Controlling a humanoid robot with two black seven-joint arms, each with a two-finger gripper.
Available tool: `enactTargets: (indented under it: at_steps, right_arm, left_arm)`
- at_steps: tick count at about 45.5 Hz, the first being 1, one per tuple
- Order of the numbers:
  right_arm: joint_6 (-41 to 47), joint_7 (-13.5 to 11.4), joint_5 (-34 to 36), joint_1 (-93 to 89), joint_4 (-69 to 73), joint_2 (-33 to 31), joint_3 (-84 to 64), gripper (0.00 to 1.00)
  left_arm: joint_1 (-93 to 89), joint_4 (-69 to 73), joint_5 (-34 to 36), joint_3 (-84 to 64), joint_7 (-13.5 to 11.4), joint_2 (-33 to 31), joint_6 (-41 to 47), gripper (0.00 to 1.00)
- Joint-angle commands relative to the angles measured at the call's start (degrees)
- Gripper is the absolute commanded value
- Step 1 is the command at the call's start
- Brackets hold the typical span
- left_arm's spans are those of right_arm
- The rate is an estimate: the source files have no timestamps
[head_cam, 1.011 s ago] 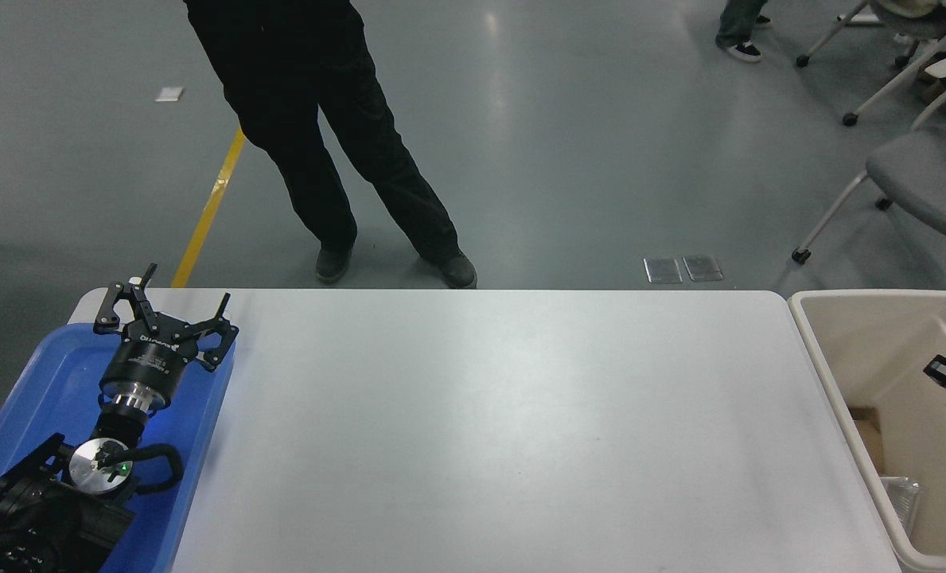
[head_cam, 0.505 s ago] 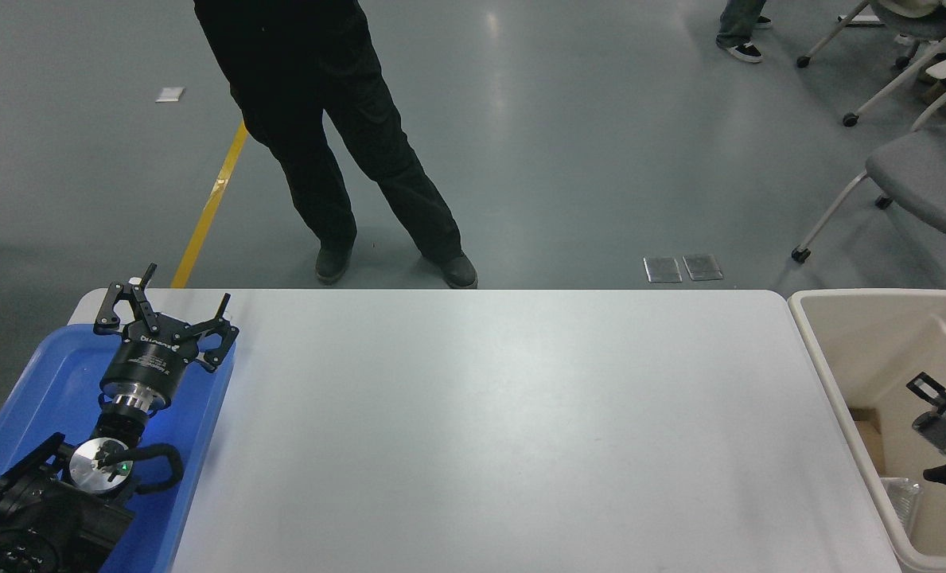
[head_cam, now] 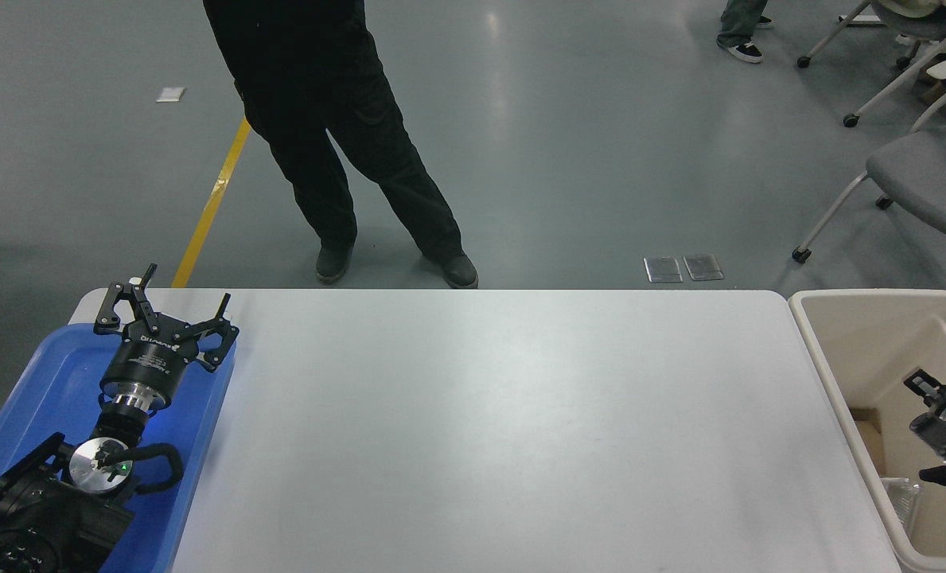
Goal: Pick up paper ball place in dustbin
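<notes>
the right gripper (head_cam: 936, 430) has dipped a little lower over the dustbin (head_cam: 827, 374).

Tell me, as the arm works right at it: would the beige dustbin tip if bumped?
Probably not: the dustbin looks wide and deep-walled, close beside the table. It seems light plastic holding little, so a bump from the right hand might slide it.

Glossy grey floor (head_cam: 568, 143) with yellow line (head_cam: 212, 205); grey wheeled chairs (head_cam: 914, 171) at right.
</notes>
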Motion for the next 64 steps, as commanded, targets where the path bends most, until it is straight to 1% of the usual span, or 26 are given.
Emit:
enactTargets:
  at_steps: [1,4,5,8,15,18,23,28,32,37,39,44,47,56,64]
  right_arm:
    - [0.0,-0.1,0.2,7.2,11.8,-7.3,-1.7,0.86]
    - [0.2,-0.1,0.2,10.7,15.8,-9.4,-5.0,0.86]
    - [0.3,-0.1,0.2,12.5,17.8,-10.3,-7.5,0.88]
    - [0.7,-0.1,0.2,18.0,22.5,-11.3,-13.7,1.00]
    - [2.0,0.0,0.3,34.3,38.4,-11.8,-31.7,1.00]
    - [2.0,0.0,0.2,40.0,44.5,-11.6,-36.8,1.00]
    - [2.9,0.0,0.4,46.8,52.7,-11.0,-38.0,1.00]
    - [8.8,0.0,0.4,55.2,59.1,-9.7,-38.4,1.00]
    - [18.2,0.0,0.7,60.3,60.5,-7.5,-38.2,1.00]
    - [32.5,0.1,0.8,67.9,60.5,-6.1,-38.1,1.00]
    - [38.9,0.1,0.8,71.4,60.5,-4.4,-38.0,1.00]
    - [50.1,0.1,0.8,77.7,60.5,0.4,-37.4,1.00]
    - [52.6,0.1,1.4,80.6,60.5,2.1,-36.9,1.00]
    - [52.6,0.1,9.1,89.3,60.5,8.5,-37.5,1.00]
    - [52.6,0.1,9.6,89.6,60.2,11.3,-37.4,1.00]
  left_arm:
    - [-0.1,0.0,0.0,0.0,0.0,0.0,0.0,0.99]
    - [-0.1,0.0,0.0,0.0,0.1,0.0,0.0,0.99]
    - [-0.1,0.0,0.0,0.1,0.1,0.0,0.0,0.99]
    - [-0.1,0.0,0.0,0.1,0.1,0.0,0.0,0.99]
    - [-0.2,0.0,0.1,0.2,0.1,-0.1,0.0,0.99]
    - [-0.2,0.0,0.1,0.2,0.2,0.0,0.0,0.99]
    - [-0.2,-0.1,0.1,0.2,0.2,0.0,0.0,0.99]
    - [-0.2,0.0,0.1,0.2,0.2,0.0,0.0,0.99]
    - [-0.2,0.0,0.1,0.2,0.2,0.0,0.0,0.99]
    - [-0.1,0.0,0.1,0.2,0.2,0.0,0.0,0.99]
    - [-0.1,0.0,0.1,0.2,0.2,0.0,0.0,0.99]
    - [0.0,0.0,0.0,0.1,0.1,0.0,0.0,0.99]
    - [0.0,0.0,0.0,0.1,0.1,0.0,0.0,0.99]
    - [0.0,0.0,0.0,0.1,0.1,0.0,0.0,0.99]
    - [-0.1,0.0,0.1,0.1,0.2,0.0,0.0,0.99]
